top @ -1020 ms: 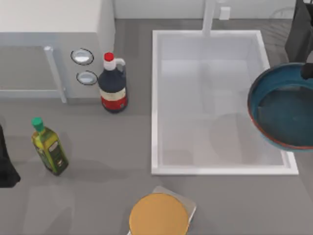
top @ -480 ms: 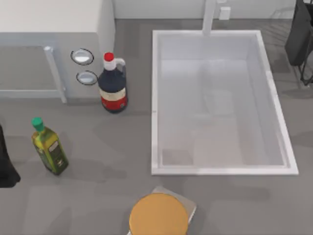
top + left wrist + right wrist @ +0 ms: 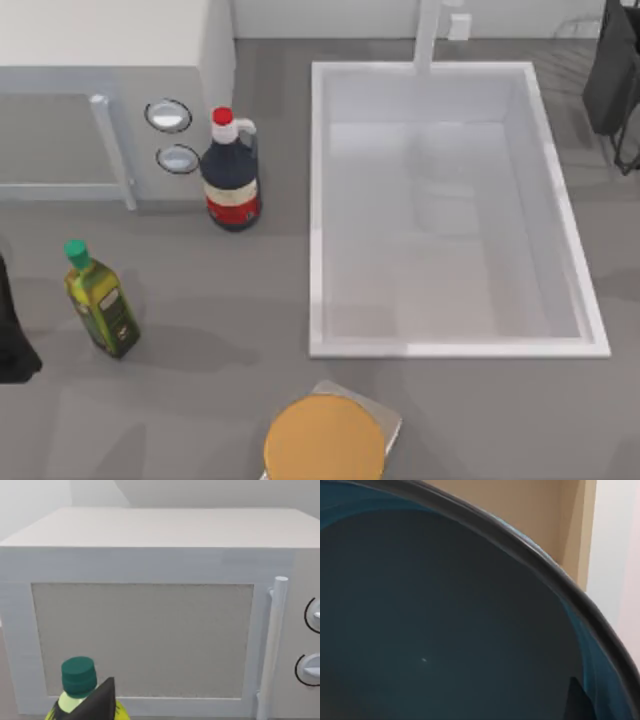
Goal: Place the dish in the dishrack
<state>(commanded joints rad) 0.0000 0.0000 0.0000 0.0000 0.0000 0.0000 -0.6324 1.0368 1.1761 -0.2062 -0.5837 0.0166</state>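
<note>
Grey counter [image 3: 220, 330], dish [image 3: 435, 630] gone from beside sink [image 3: 590, 345].

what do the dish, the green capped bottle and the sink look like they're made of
The dish looks like glazed ceramic: glossy teal inside, dark rim. The green-capped bottle seems to be clear plastic or glass holding yellow-green oil, with a plastic-looking cap. The sink appears matte white, perhaps enamel or composite; the render leaves that open.

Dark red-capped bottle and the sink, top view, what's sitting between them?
Nothing: in the top view only bare grey counter separates the dark bottle from the sink; the green-capped bottle and orange disc sit elsewhere.
</note>
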